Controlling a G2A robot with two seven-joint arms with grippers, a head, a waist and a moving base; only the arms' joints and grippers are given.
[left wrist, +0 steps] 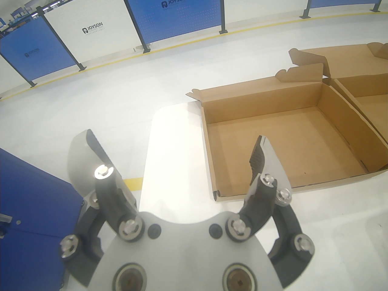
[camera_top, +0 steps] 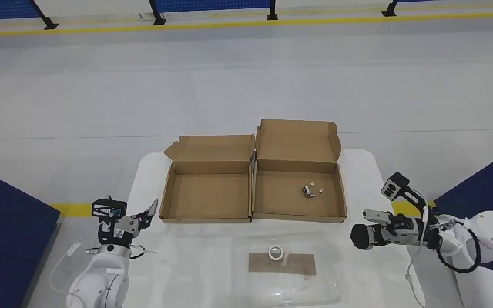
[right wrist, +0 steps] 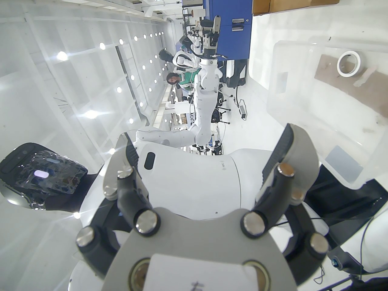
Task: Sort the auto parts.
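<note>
Parts [camera_top: 310, 188] in box [camera_top: 281, 199] show from above; right wrist view catches ring [right wrist: 357, 61].

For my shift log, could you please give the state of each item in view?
left gripper: open, empty.
right gripper: open, empty.
left box: lid open, empty.
right box: lid open, holding small parts.
white ring: lying flat in clear tray.

Blue and white partition panels [left wrist: 169, 4] stand beyond the white table [left wrist: 172, 158].
</note>
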